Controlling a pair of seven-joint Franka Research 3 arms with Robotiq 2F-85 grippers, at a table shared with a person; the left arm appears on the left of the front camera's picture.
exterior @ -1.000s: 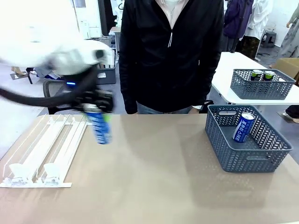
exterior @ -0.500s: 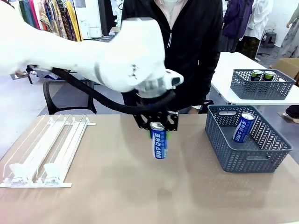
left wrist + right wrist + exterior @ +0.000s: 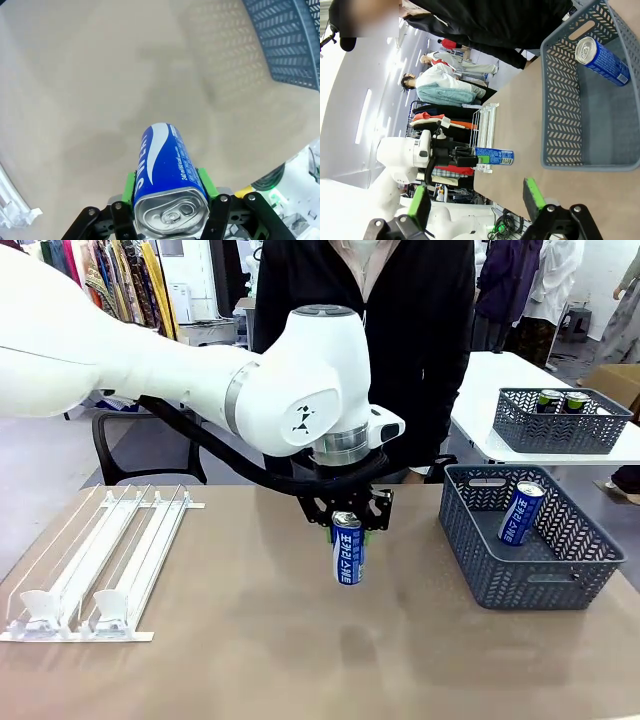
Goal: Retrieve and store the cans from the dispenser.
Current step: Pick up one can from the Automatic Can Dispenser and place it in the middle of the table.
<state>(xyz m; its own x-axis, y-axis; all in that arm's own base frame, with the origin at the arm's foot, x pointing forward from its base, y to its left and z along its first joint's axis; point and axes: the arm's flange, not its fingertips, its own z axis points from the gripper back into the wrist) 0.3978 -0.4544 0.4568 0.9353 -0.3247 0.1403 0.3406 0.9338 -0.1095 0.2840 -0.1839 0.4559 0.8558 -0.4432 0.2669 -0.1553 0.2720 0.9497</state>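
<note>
Jaws of the left gripper (image 3: 347, 530) clamp a blue can (image 3: 347, 553) near its top, long axis vertical, above the table (image 3: 300, 660). The grey lattice basket (image 3: 524, 585), already holding another blue can (image 3: 521, 512), lies to this can's right; the right gripper (image 3: 477, 200) stands wide, holding nothing. The white dispenser (image 3: 95, 565) sits well left of the basket.

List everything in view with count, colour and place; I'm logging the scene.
held can: one, blue, in the left claw above mid-table
stored can: one, blue, leaning in the near basket
near basket: one, grey-blue, table's right side
rack: one, white, table's left side, lanes bare
far basket: one, grey-blue, on the white table behind, two dark cans inside
person: one, black jacket, far side
left claw: shut on the held can
right claw: open, holding nothing
</note>
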